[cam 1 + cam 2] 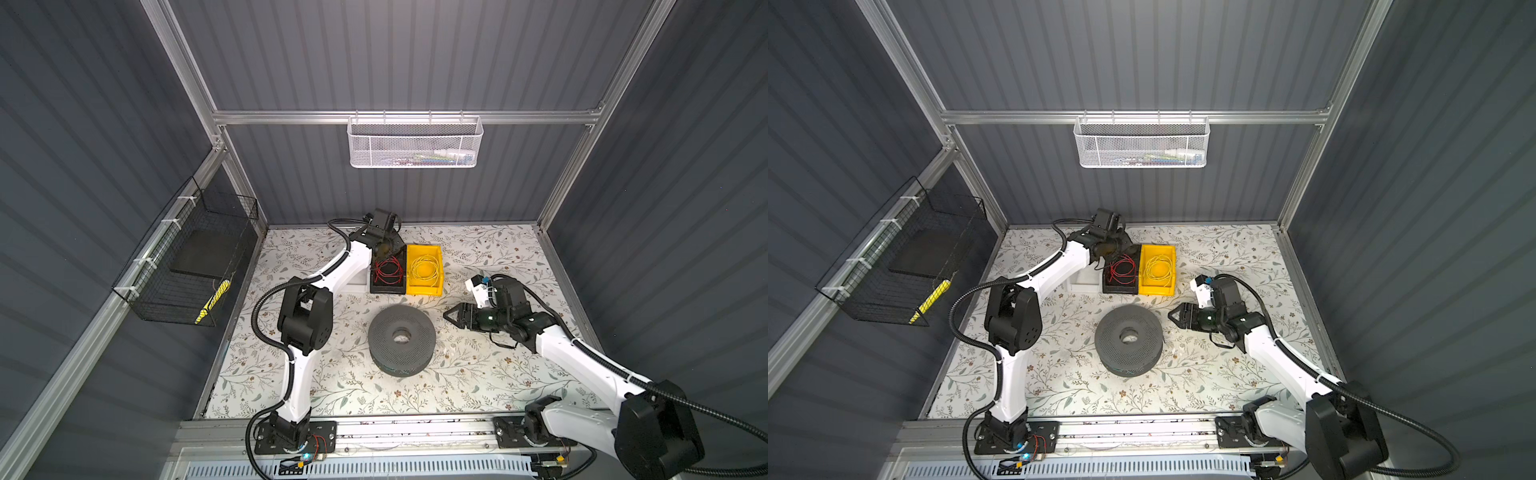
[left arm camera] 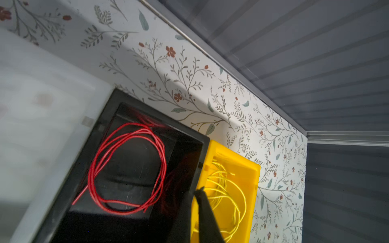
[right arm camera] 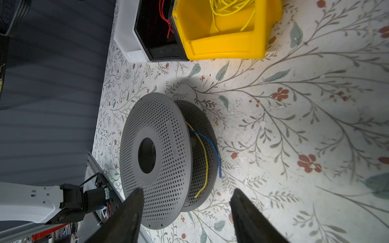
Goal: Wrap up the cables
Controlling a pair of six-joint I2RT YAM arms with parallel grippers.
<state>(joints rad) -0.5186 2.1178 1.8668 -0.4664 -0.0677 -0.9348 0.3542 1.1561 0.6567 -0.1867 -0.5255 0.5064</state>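
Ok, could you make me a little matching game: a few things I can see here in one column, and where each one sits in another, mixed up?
Things:
1. red cable
2. yellow coil
3. spool
4. white basket

Places:
A. in the yellow bin
B. hanging from the back rail
C. in the black bin
D. flat on the table

Pairs: 1-C, 2-A, 3-D, 4-B.
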